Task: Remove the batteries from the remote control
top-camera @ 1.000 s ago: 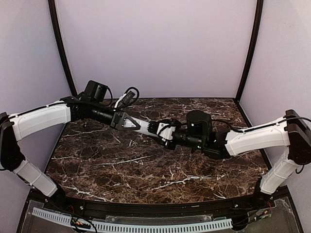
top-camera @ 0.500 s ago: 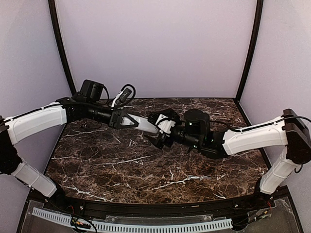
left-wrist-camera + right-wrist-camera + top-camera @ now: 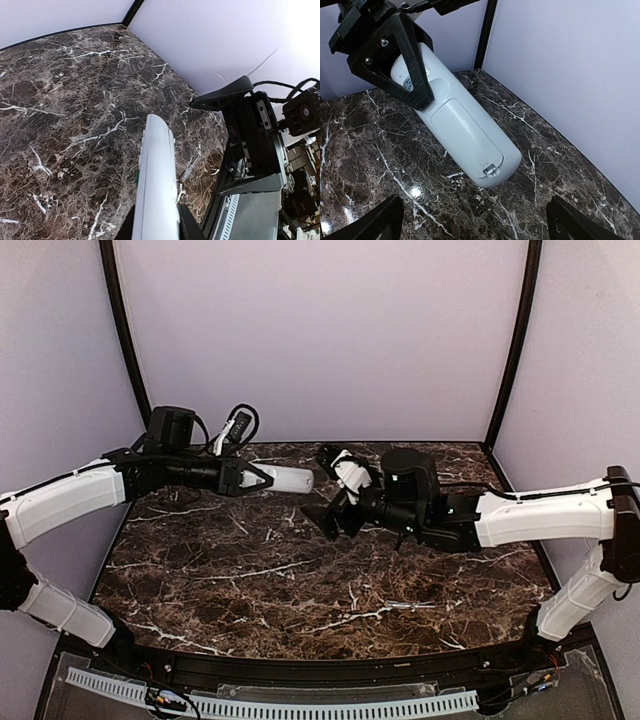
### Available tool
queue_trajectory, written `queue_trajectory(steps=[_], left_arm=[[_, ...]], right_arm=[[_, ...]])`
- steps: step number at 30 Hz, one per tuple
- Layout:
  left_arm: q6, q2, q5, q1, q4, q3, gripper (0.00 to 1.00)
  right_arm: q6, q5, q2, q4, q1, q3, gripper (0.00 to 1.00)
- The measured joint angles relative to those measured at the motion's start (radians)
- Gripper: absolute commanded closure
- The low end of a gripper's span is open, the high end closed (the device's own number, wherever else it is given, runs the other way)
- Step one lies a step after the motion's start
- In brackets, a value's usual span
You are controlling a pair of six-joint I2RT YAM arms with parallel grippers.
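Note:
My left gripper is shut on the remote control, a slim white bar held level above the back of the table. In the left wrist view the remote control runs out between my left gripper's two black fingers. My right gripper stands wide open just right of the remote's free end, touching nothing. From the right wrist, the remote control shows its back, the battery cover shut with its latch at the near end. The batteries are hidden inside. Right fingertips sit at the bottom corners.
The dark marble table lies below both arms, with pale walls on three sides and black corner posts. In the left wrist view the open right gripper stands close at the right.
My right gripper has opened wide and come off the remote's end. The left arm has drawn the remote back toward the left, leaving a gap between the two grippers.

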Motion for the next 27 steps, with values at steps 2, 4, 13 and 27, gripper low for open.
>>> queue_trajectory(steps=[2,4,13,27], left_arm=[[-0.023,0.000,-0.027,0.003,0.006,0.000,1.00],[-0.044,0.000,-0.056,0.003,0.019,-0.003,1.00],[-0.153,0.000,-0.110,0.004,0.079,-0.012,1.00],[-0.417,0.151,-0.102,0.004,0.183,0.152,1.00]], right_arm=[[0.057,0.010,-0.011,-0.017,-0.005,0.002,0.02],[0.128,-0.010,-0.027,-0.040,-0.019,0.006,0.01],[0.434,-0.097,-0.093,-0.065,-0.125,0.082,0.02],[0.762,-0.356,-0.065,-0.102,-0.272,0.169,0.01]])
